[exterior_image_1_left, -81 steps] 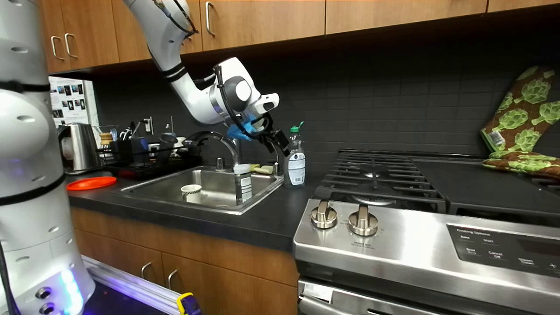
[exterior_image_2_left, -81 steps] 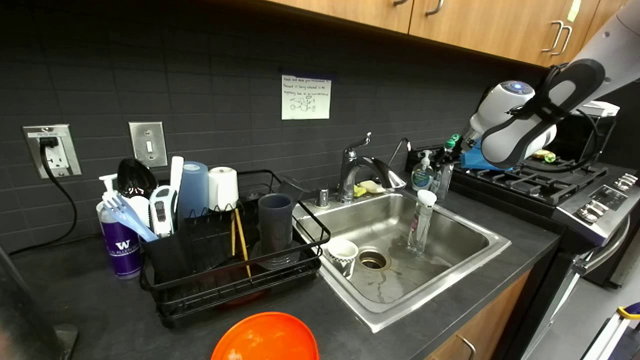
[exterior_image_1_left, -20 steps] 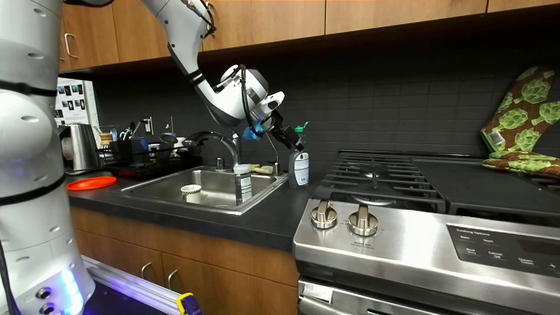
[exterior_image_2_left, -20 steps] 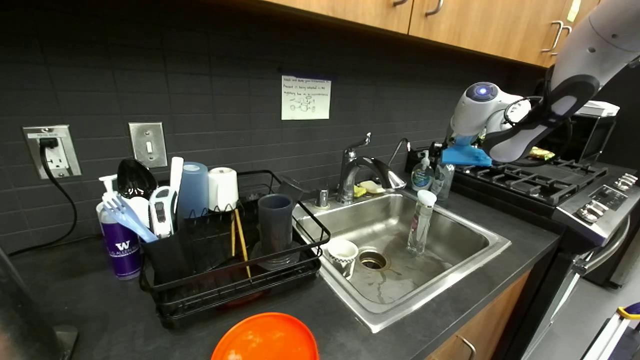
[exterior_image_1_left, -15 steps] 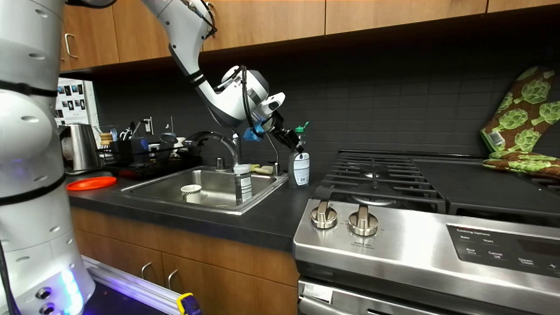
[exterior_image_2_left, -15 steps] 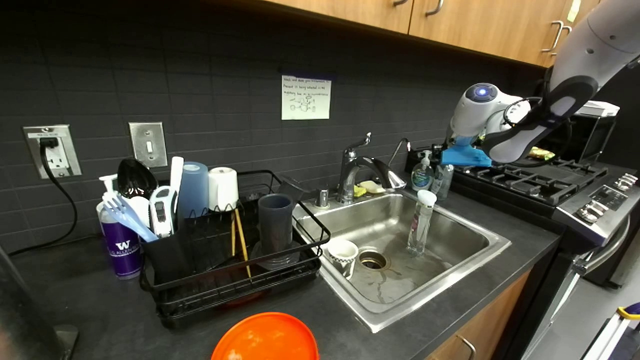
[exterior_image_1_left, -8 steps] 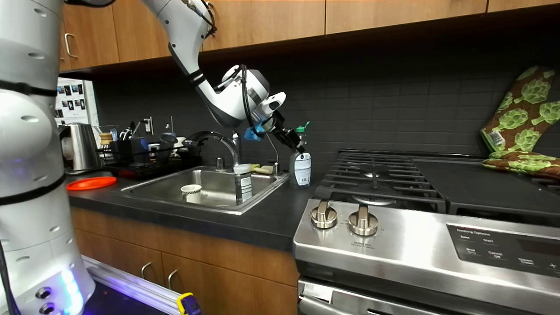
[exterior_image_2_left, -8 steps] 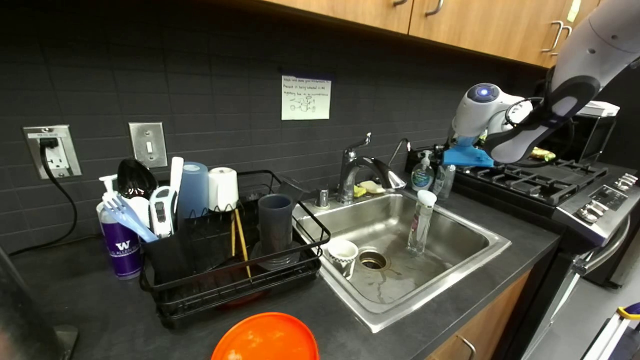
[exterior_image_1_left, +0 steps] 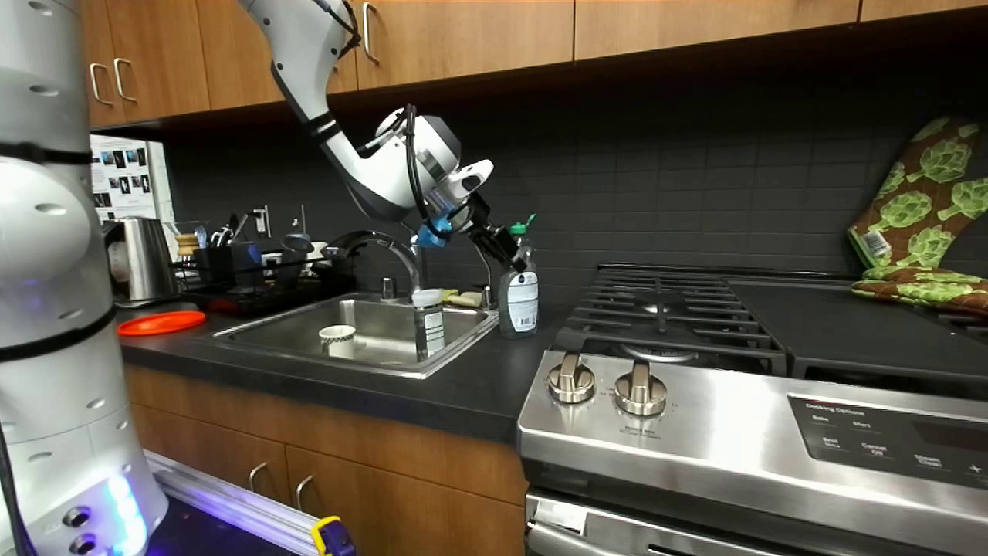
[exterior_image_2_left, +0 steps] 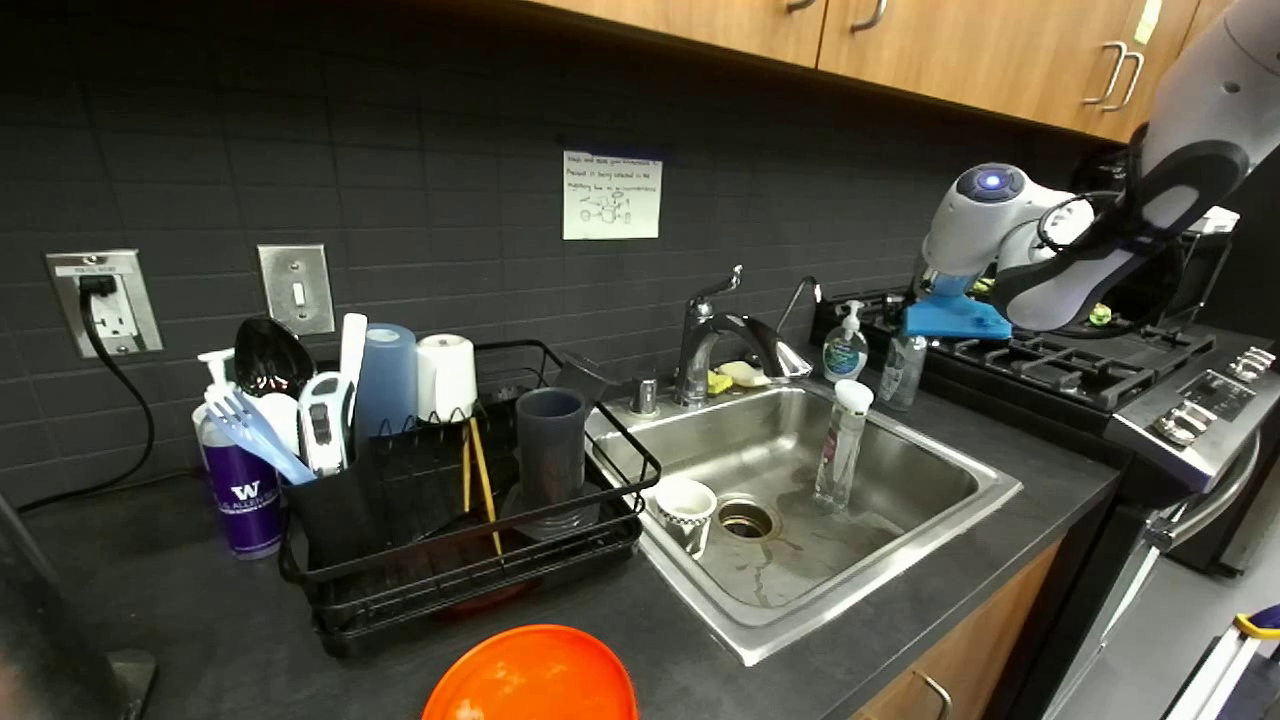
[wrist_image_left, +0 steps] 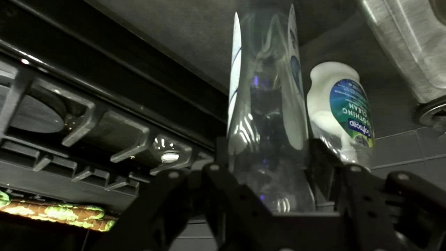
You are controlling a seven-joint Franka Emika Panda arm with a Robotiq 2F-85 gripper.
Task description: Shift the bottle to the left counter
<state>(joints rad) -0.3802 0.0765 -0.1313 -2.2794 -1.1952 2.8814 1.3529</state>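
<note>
Bottle beside sink, partly hidden, seemingly upright

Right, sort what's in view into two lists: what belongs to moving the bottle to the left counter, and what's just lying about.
Part of the job:
clear green-topped bottle
gripper, closed on it
left counter

Just lying about:
orange plate
patterned cup
white-capped bottle
Softsoap dispenser
</note>
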